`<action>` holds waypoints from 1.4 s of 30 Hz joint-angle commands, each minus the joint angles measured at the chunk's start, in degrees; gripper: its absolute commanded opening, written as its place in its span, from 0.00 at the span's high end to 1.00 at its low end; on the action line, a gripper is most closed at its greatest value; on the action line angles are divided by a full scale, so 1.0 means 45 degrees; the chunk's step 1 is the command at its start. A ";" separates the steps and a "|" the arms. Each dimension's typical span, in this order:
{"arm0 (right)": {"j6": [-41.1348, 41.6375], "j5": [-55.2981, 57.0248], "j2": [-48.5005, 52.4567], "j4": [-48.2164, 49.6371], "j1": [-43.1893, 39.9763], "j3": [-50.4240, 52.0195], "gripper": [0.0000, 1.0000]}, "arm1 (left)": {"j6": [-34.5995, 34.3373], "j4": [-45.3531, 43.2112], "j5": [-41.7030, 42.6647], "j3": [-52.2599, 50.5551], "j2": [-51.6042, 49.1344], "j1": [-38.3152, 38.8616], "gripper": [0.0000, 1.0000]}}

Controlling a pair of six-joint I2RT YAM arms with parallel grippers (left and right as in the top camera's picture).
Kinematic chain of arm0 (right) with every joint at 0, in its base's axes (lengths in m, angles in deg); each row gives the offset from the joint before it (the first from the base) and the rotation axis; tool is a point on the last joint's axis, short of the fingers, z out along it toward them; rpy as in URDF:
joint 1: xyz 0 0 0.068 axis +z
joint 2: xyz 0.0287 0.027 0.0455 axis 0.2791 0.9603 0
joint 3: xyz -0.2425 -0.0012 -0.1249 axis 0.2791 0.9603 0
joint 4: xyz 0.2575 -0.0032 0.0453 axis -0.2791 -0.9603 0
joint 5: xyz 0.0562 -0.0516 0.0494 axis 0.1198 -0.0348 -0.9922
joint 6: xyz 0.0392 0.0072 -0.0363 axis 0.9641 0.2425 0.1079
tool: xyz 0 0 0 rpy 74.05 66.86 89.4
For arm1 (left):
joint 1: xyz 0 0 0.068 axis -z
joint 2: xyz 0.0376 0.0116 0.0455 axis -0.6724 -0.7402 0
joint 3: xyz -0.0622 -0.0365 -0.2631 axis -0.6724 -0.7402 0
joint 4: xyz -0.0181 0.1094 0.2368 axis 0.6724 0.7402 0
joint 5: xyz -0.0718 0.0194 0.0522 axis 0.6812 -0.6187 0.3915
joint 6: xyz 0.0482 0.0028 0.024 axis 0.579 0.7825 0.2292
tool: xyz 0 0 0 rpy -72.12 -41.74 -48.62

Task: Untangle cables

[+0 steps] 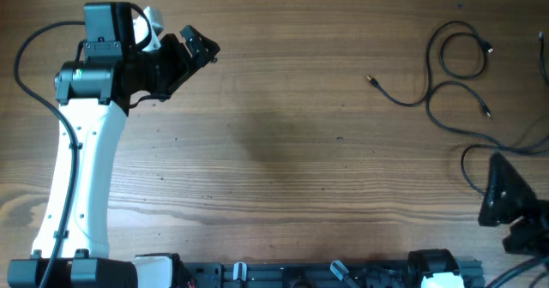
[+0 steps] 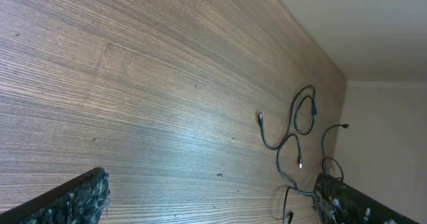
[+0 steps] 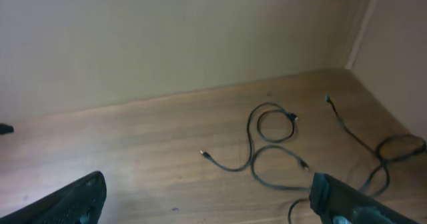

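Thin black cables (image 1: pixel 396 99) lie in loose loops at the far right of the wooden table, with small plugs at their ends. One more strand (image 1: pixel 542 82) runs along the right edge. A loop (image 1: pixel 467 164) lies just left of my right gripper (image 1: pixel 515 213), which is open and empty at the near right. My left gripper (image 1: pixel 190 65) is open and empty at the far left, well away from the cables. The left wrist view shows the cables (image 2: pixel 291 121) far ahead of its open fingers (image 2: pixel 210 207). The right wrist view shows them (image 3: pixel 251 144) ahead of its open fingers (image 3: pixel 213 204).
The wooden table (image 1: pixel 274 151) carries only the cables. The left arm's white link (image 1: pixel 81 177) and its thick black wire run along the left side. A pale wall (image 3: pixel 167 37) stands behind the table's far edge.
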 commanded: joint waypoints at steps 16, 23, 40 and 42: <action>0.1146 0.0539 -0.2963 0.8850 -0.0520 0.9719 0.00 | 0.0194 -0.0019 -0.0078 -0.0019 0.0044 -0.0024 0.00; 0.1768 0.0408 -0.6071 1.6446 -0.0539 1.6791 0.00 | 0.0194 -0.0019 -0.0078 -0.0019 0.0044 -0.0024 0.00; -0.1205 -0.2322 -0.9131 1.7282 -0.0539 2.2246 0.00 | 0.0194 -0.0019 -0.0078 -0.0019 0.0044 -0.0024 0.00; -0.1209 -0.2327 -0.9131 1.7277 -0.0539 2.2246 0.00 | 0.0194 -0.0019 -0.0078 -0.0019 0.0044 -0.0024 0.00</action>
